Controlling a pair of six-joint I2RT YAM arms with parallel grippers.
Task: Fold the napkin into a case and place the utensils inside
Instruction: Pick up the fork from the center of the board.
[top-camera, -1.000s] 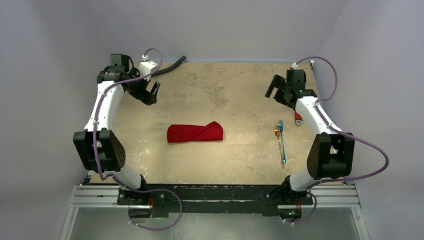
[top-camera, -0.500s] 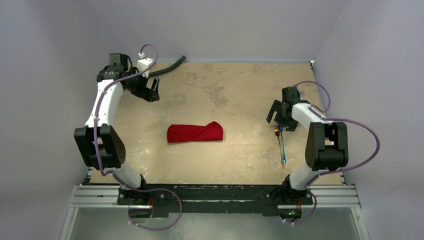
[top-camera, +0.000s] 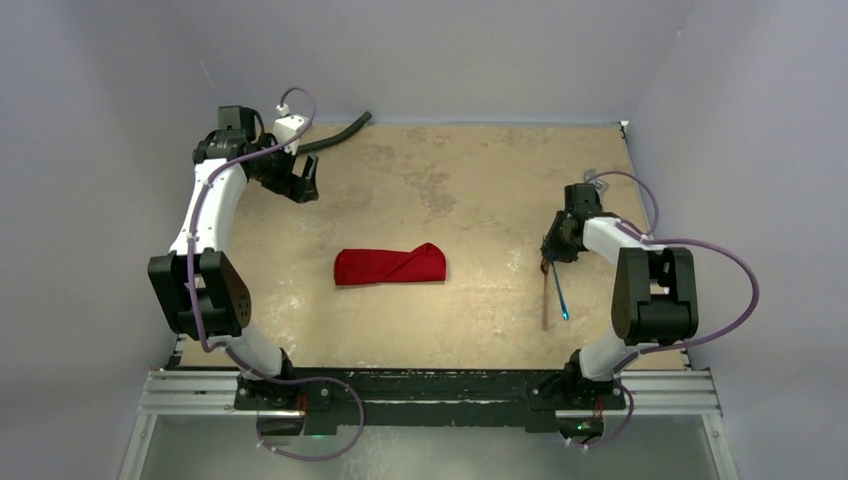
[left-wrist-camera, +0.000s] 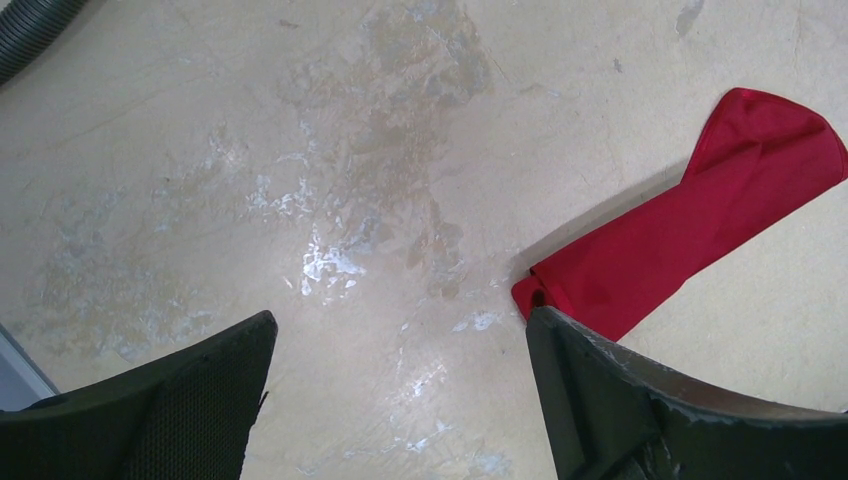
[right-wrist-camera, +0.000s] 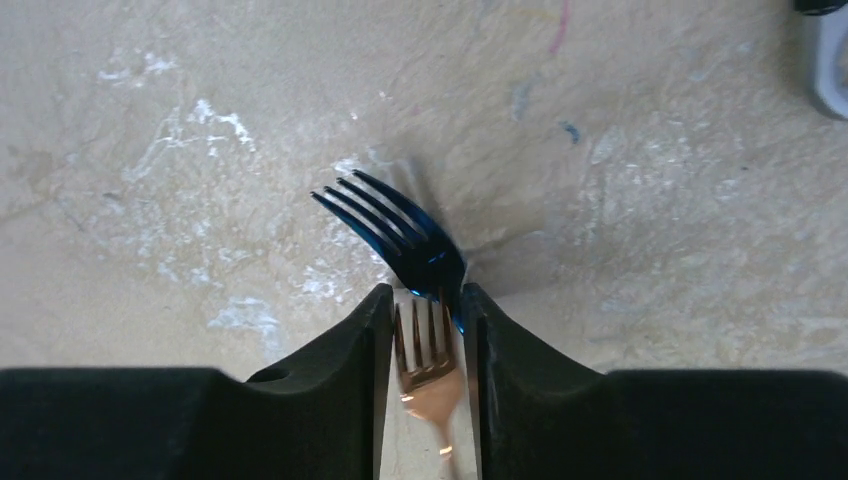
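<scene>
The red napkin (top-camera: 390, 266) lies folded into a long narrow case in the middle of the table, and its end shows in the left wrist view (left-wrist-camera: 690, 240). My right gripper (top-camera: 553, 252) is down on the utensils at the right. In the right wrist view its jaws (right-wrist-camera: 425, 295) stand narrow around two fork heads. The gold fork (right-wrist-camera: 425, 365) lies between the fingers, and the blue fork (right-wrist-camera: 400, 230) sticks out ahead, pinched at the right finger. Both handles (top-camera: 555, 295) trail toward the near edge. My left gripper (top-camera: 303, 185) hangs open at the far left, with nothing in it (left-wrist-camera: 398, 320).
A black ribbed hose (top-camera: 335, 135) lies at the far left corner and shows at the corner of the left wrist view (left-wrist-camera: 30, 35). A grey metal piece (right-wrist-camera: 825, 70) sits just right of my right gripper. Grey walls close in the table on three sides.
My right arm came down from the far right onto the fork heads and its jaws closed in. The forks' handles swung left and apart. The left arm barely moved.
</scene>
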